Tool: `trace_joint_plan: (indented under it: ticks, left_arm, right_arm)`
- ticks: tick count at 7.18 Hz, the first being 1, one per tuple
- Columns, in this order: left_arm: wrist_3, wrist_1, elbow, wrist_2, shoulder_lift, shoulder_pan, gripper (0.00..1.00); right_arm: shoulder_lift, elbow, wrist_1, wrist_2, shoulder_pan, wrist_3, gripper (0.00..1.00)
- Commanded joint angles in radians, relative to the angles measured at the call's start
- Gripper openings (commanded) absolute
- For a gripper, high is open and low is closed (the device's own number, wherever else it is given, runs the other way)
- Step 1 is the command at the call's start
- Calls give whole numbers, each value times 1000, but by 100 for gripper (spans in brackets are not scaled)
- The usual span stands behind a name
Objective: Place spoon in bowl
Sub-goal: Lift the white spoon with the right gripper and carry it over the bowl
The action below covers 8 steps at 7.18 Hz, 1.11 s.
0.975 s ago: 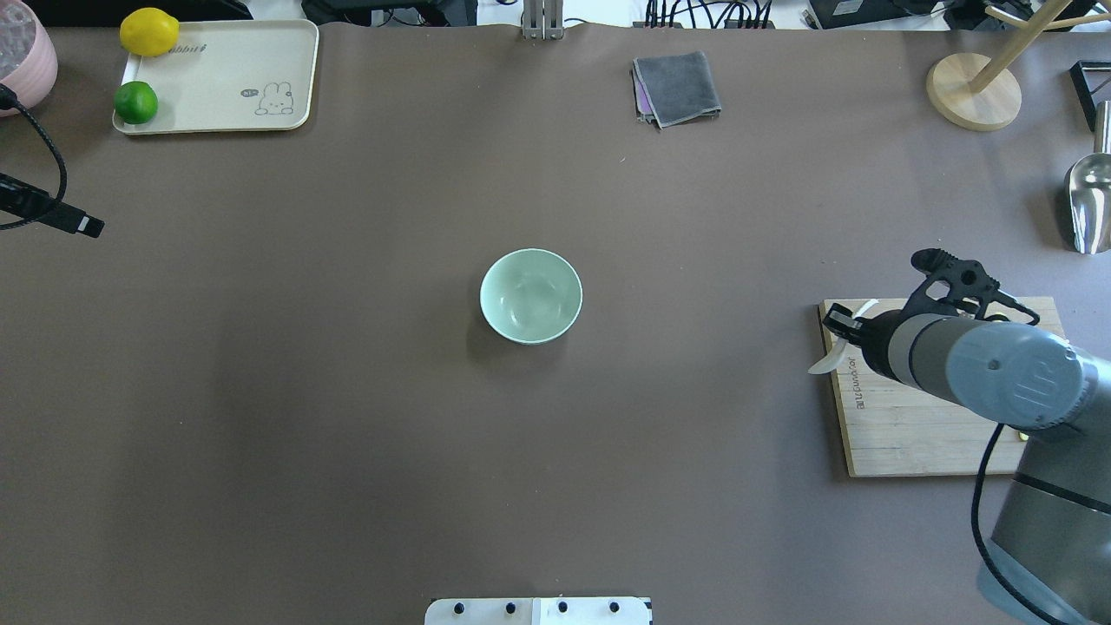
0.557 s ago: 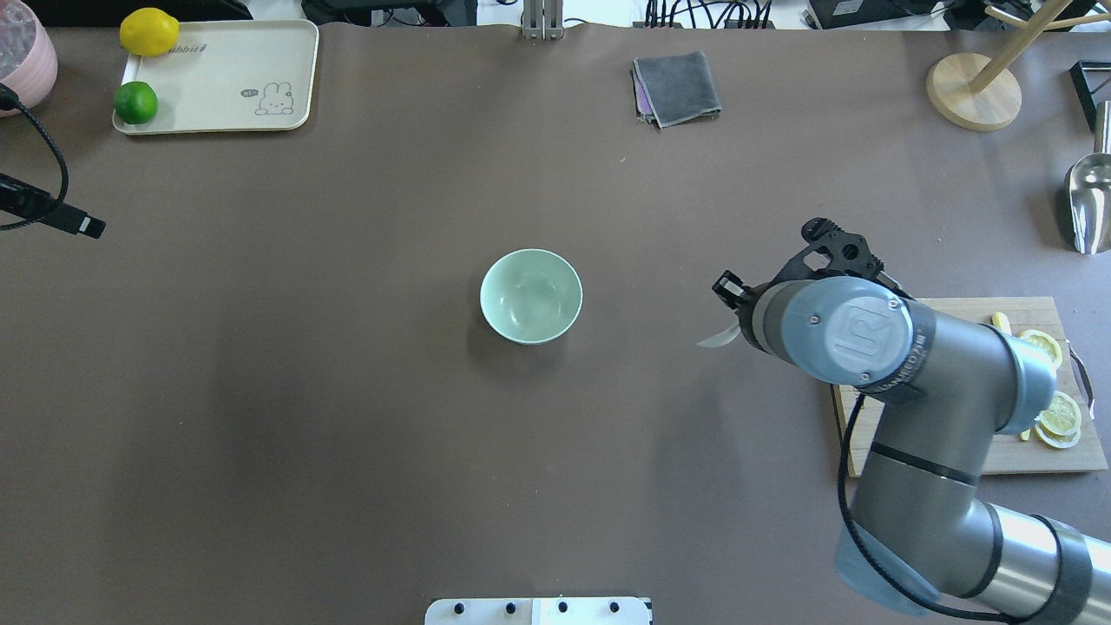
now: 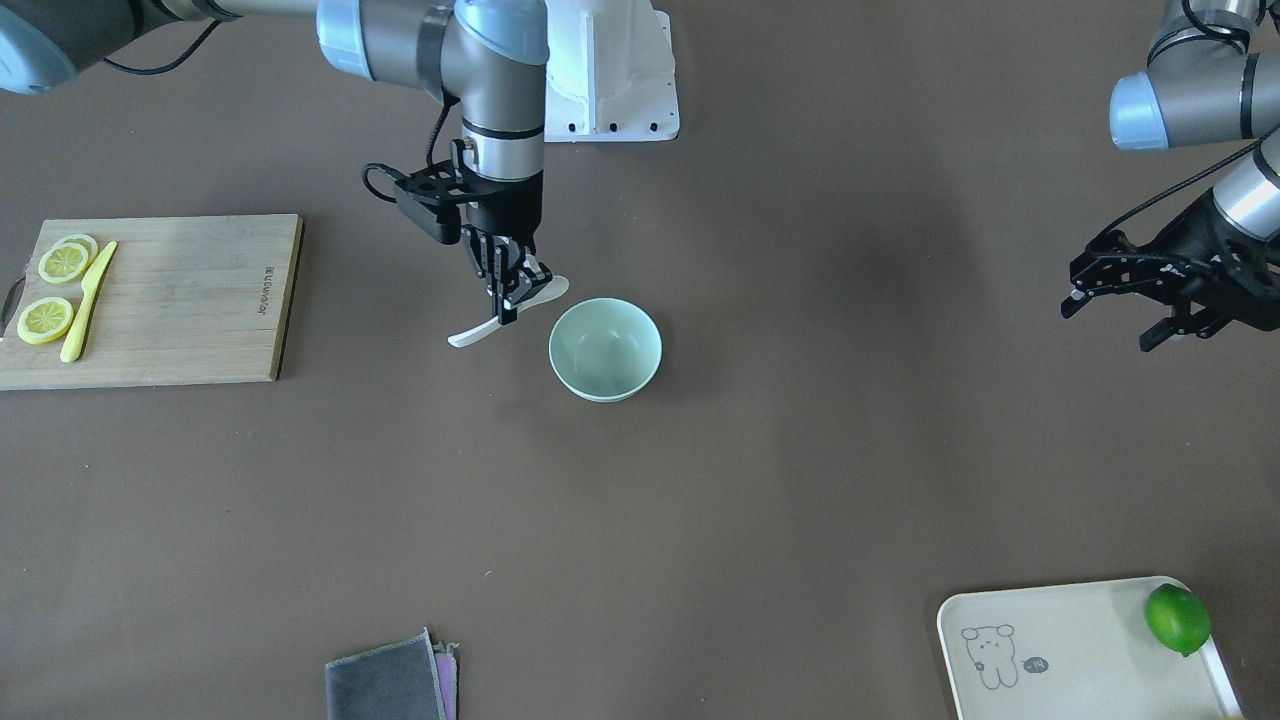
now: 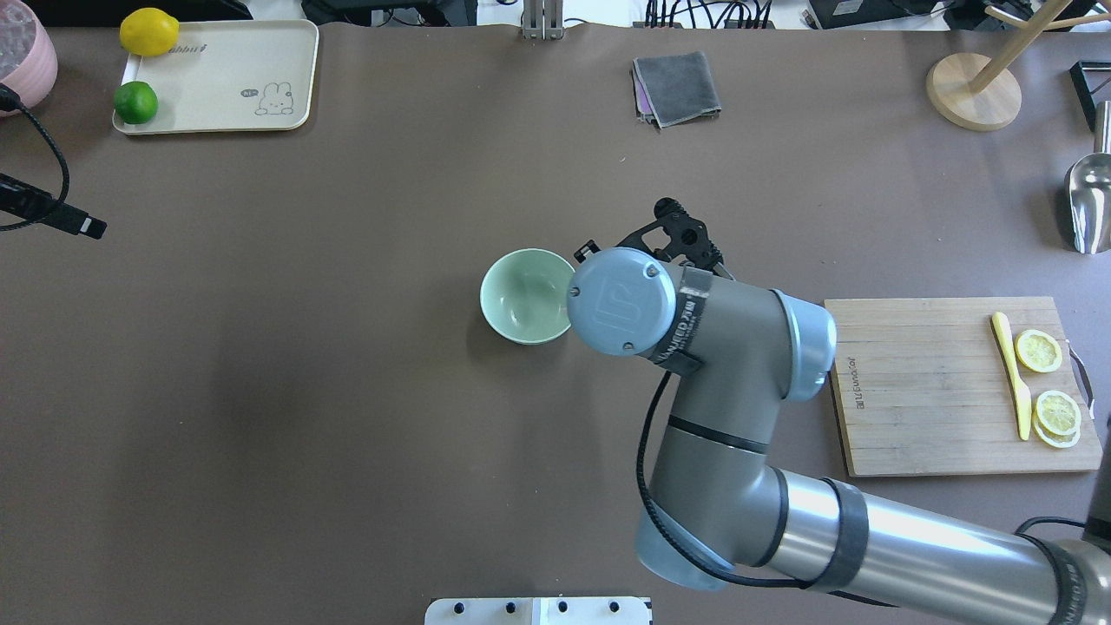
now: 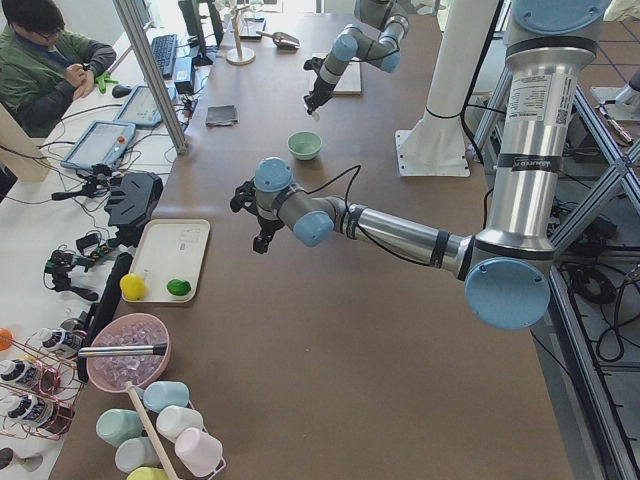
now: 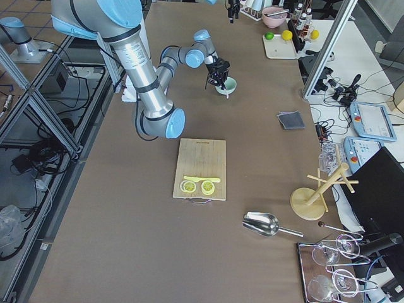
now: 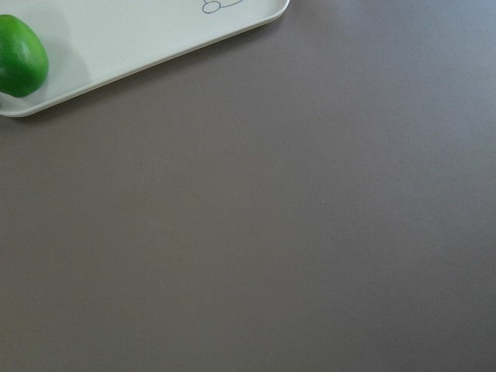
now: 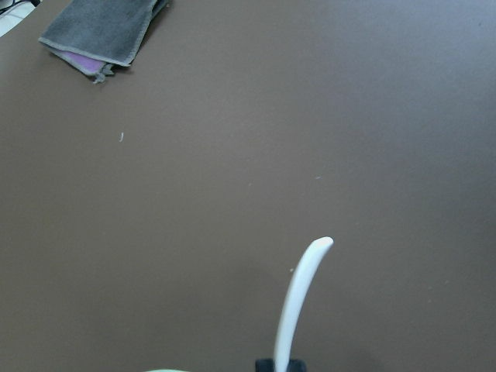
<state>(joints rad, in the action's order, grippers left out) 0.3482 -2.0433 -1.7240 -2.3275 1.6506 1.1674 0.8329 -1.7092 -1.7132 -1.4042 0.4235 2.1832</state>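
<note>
The pale mint-green bowl (image 3: 605, 350) stands upright and empty at mid-table; it also shows in the overhead view (image 4: 519, 295). My right gripper (image 3: 510, 290) is shut on the white spoon (image 3: 480, 332), held tilted in the air just beside the bowl's rim on the cutting-board side. In the overhead view my right wrist (image 4: 623, 299) hides the gripper and spoon. The right wrist view shows the spoon's handle (image 8: 298, 298) pointing away. My left gripper (image 3: 1108, 322) is open and empty, far off near the table's edge.
A wooden cutting board (image 4: 920, 391) with lemon slices and a yellow knife (image 4: 1011, 373) lies at the right. A cream tray (image 4: 226, 78) with a lime and a lemon is at the far left. A grey cloth (image 4: 677, 87), a metal scoop (image 4: 1089, 204) and a wooden stand (image 4: 972, 91) lie at the back.
My right arm has swung left from the cutting board to beside the bowl, carrying the spoon. The left arm has not moved.
</note>
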Motion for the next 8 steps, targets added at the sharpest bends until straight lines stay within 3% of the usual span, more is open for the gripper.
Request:
trace_joint_plan:
  ticks: [1, 2, 3, 4, 7, 8]
  left_arm:
    - [0, 0, 4, -1, 0, 0, 99]
    - [0, 0, 10, -1, 0, 0, 99]
    - [0, 0, 10, -1, 0, 0, 99]
    - [0, 0, 9, -3, 0, 0, 99]
    - [0, 0, 9, -3, 1, 0, 99]
    - [0, 0, 7, -3, 1, 0, 99]
  right_arm:
    - [-144, 155, -3, 40, -21, 70, 0]
    - [-144, 155, 1, 60, -38, 70, 0]
    - [-144, 154, 1, 82, -43, 67, 33]
    - [-144, 154, -5, 94, -43, 53, 99]
    - [-140, 123, -8, 91, -29, -37, 100]
    - [-126, 55, -55, 68, -8, -137, 100]
